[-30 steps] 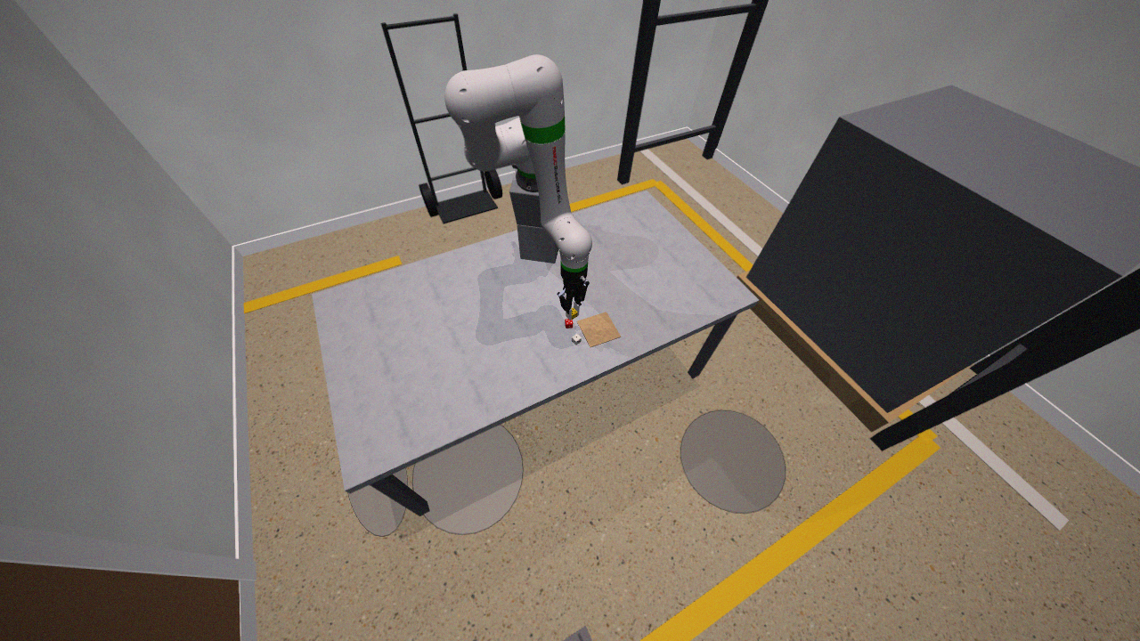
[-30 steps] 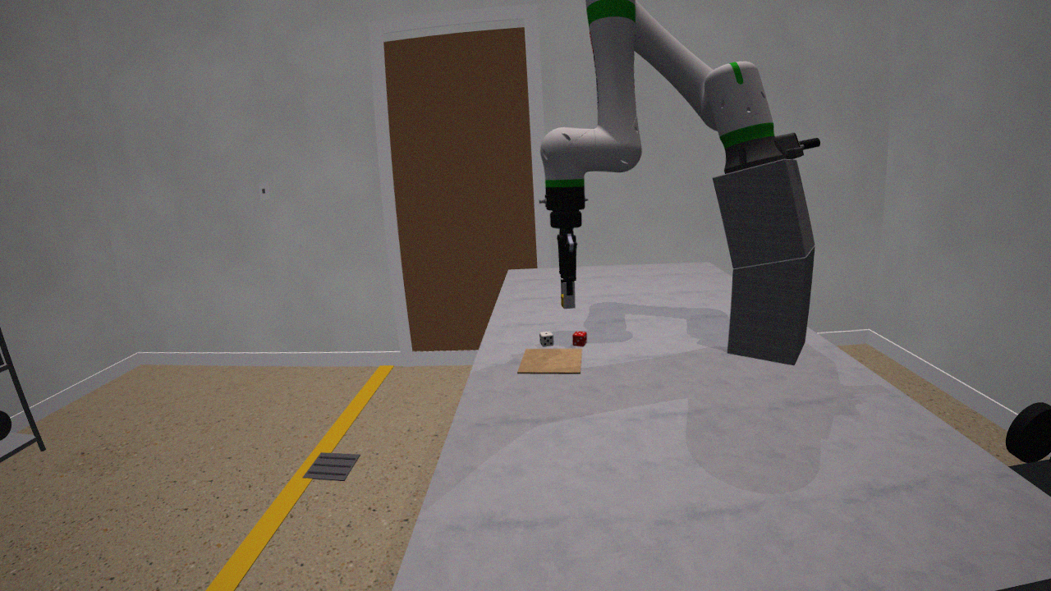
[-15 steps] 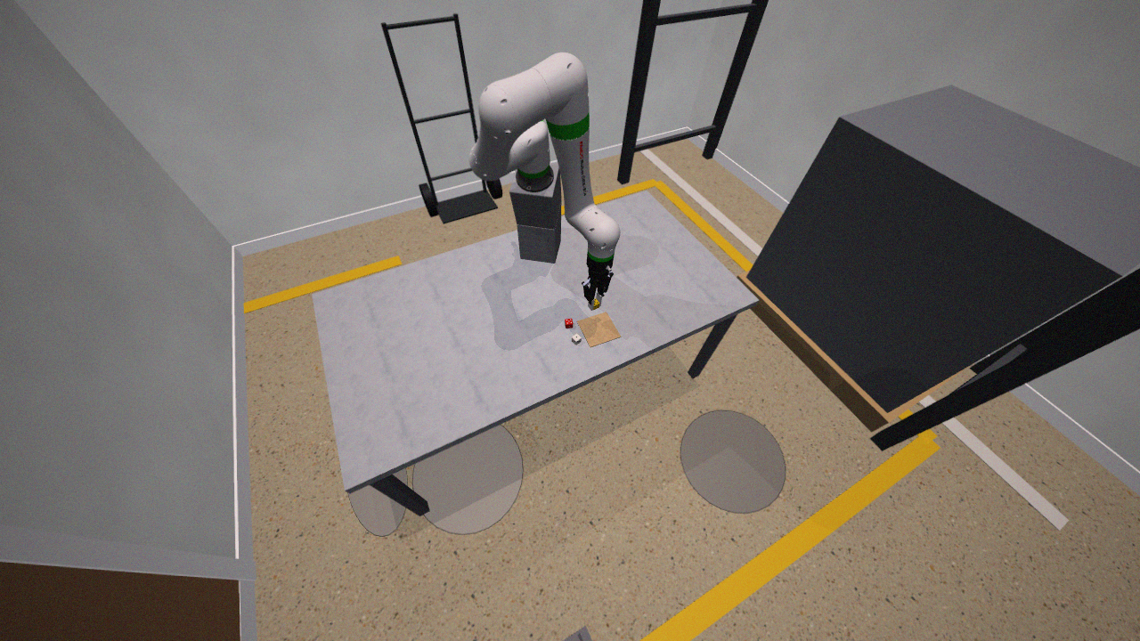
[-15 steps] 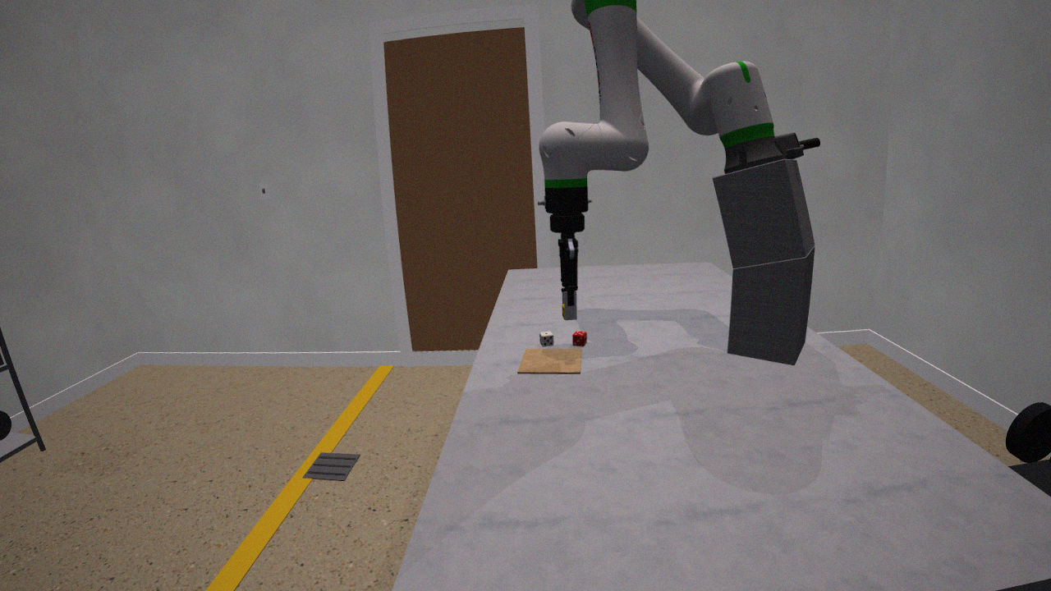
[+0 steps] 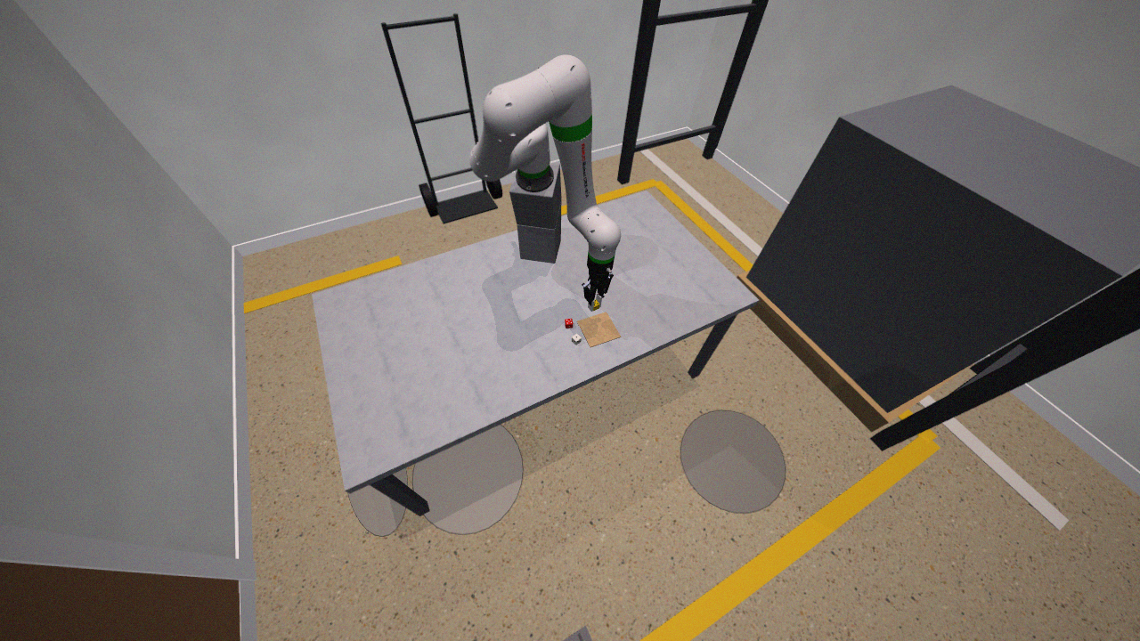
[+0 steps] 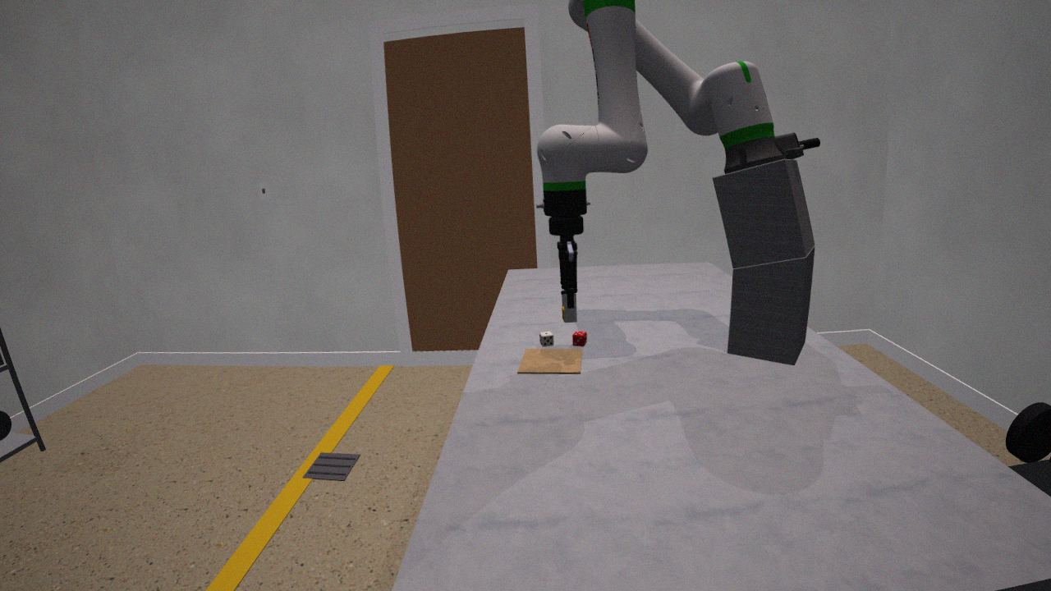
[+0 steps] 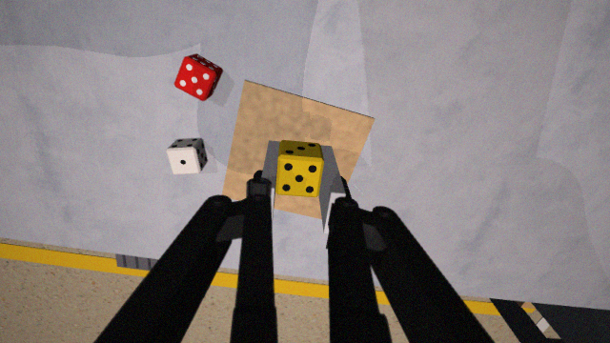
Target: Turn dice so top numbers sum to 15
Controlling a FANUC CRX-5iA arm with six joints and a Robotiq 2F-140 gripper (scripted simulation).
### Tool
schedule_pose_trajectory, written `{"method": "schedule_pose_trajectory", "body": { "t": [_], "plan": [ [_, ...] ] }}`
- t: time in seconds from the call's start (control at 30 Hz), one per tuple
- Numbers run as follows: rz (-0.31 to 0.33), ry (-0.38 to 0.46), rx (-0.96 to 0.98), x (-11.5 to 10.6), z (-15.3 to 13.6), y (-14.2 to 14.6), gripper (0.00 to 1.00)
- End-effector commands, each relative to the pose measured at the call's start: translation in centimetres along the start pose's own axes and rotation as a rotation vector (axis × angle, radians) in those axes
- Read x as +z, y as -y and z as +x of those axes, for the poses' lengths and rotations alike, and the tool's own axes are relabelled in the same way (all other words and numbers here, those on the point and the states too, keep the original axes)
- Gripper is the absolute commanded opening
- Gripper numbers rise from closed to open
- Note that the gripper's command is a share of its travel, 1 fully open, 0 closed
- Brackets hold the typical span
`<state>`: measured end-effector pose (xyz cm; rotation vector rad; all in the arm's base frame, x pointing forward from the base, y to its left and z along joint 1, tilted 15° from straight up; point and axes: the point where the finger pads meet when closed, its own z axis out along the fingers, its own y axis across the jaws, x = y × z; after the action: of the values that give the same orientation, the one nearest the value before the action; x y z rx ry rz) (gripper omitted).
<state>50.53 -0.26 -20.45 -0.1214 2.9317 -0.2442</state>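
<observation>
Grey marble-look table (image 5: 414,351) (image 6: 661,499) (image 7: 453,191): moderately lit; broad, soft-edged arm shadows across its top.
Tan square mat (image 5: 599,328) (image 6: 549,360) (image 7: 286,110): partly shadowed.
Grey walls beyond table: dim, fine grain.
Floor beneath table: shaded.
Glare on table: none strong.
Dice beside mat: pips legible in wrist view.

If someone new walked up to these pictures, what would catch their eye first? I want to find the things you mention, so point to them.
Probably the big white arm (image 5: 538,95) (image 6: 616,80) with green bands, reaching over the gray table (image 5: 446,351) (image 6: 661,514). Next, the bright yellow die (image 5: 595,304) (image 7: 299,175) between its gripper's fingers, then the red die (image 5: 568,322) (image 6: 580,338) (image 7: 194,77) beside the tan mat (image 5: 599,329) (image 6: 549,361) (image 7: 272,111).
</observation>
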Motion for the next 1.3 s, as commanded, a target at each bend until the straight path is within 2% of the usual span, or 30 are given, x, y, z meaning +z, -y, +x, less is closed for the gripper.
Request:
{"method": "schedule_pose_trajectory", "body": {
  "t": [0.0,0.2,0.27,0.7,1.27],
  "plan": [
    [0.0,0.002,0.0,0.6,0.0,0.0,0.16],
    [0.0,0.002,0.0,2.7,0.0,0.0,0.16],
    [0.0,0.002,0.0,2.7,0.0,0.0,0.16],
    [0.0,0.002,0.0,8.7,0.0,0.0,0.16],
    [0.0,0.002,0.0,9.1,0.0,0.0,0.16]
  ]
}}
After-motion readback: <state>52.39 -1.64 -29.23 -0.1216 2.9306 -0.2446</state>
